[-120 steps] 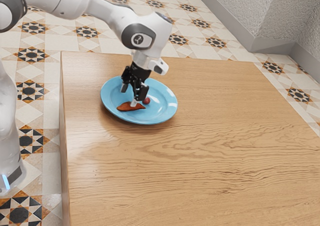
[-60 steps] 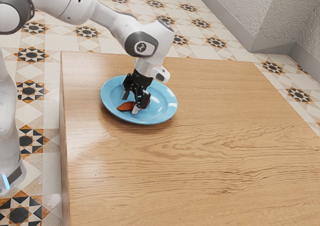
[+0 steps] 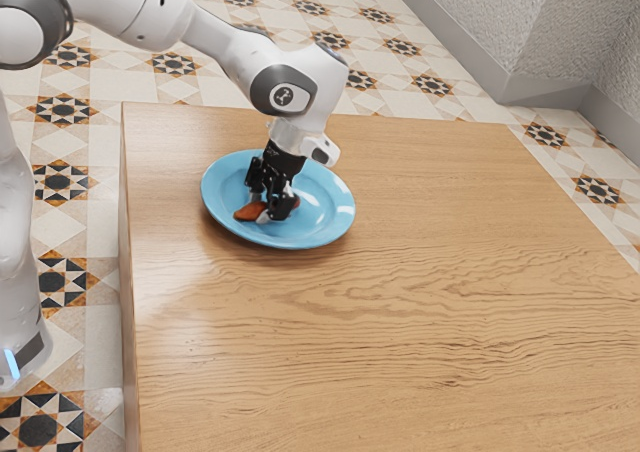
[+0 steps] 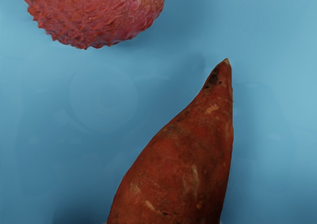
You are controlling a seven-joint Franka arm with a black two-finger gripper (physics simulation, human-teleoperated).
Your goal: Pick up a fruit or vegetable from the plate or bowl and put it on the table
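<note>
Reaching in from the exterior view's upper left with the white arm (image 3: 225,47), and holding the black gripper (image 3: 267,211) low over the blue plate (image 3: 221,197). Pinching the sweet potato (image 3: 247,213) between the jaws, down at the plate. In that same exterior view, seeing the plate's full round rim, with the wooden tabletop (image 3: 400,272) spreading out around it, and making out just the orange-brown end of the sweet potato sticking out past the jaws, toward the exterior view's left.

In the wrist view, looking much closer: following the sweet potato's red-brown skin from a broad body to a narrow, pointed tip, and picking out dark spots near that tip and pale scars farther down. Also finding the lychee (image 4: 99,13) there, showing off pinkish-red, spiky skin, sitting near the pointed tip but apart from it, on the same blue plate. In the exterior view, catching only a little of that red beside the jaws. Beyond the tabletop, seeing star-patterned floor tiles (image 3: 65,182) and a rough pale wall (image 3: 480,12).
</note>
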